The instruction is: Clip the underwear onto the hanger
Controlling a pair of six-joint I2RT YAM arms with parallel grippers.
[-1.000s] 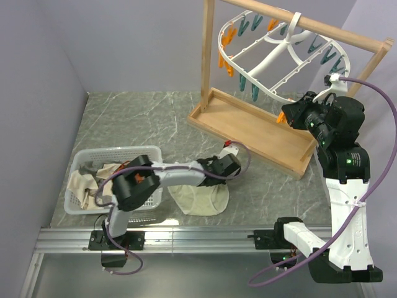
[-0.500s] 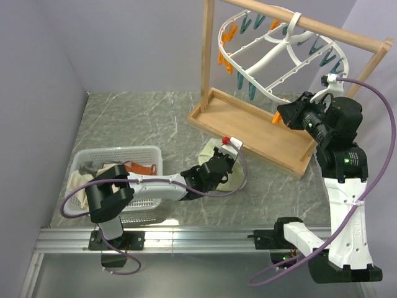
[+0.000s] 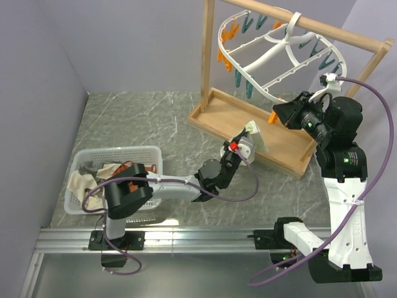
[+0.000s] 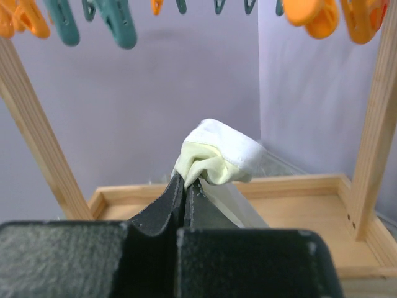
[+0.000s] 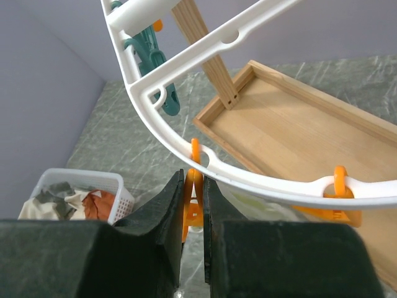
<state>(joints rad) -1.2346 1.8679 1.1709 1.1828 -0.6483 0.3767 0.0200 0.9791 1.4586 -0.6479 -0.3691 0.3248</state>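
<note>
My left gripper (image 3: 247, 138) is shut on the pale cream-yellow underwear (image 3: 254, 133), holding it bunched up in the air over the wooden tray; the left wrist view shows the fabric (image 4: 217, 154) pinched at my fingertips (image 4: 185, 181). The white oval hanger (image 3: 273, 56) hangs tilted from the wooden bar, with orange and teal clothespins round its rim (image 5: 248, 180). My right gripper (image 3: 277, 115) is shut on an orange clothespin (image 5: 193, 192) on the hanger's lower rim, squeezing its handles (image 5: 193, 205).
The wooden frame stand (image 3: 251, 127) has a flat tray base and an upright post (image 3: 206, 56). A white basket (image 3: 87, 180) at the left holds orange-rust, white and grey cloths. Purple walls enclose the marble table (image 3: 142, 124).
My left gripper lifted the underwear off the table and carried it up and right, toward the hanger. My right gripper shifted slightly left with the clothespin, tilting the hanger.
</note>
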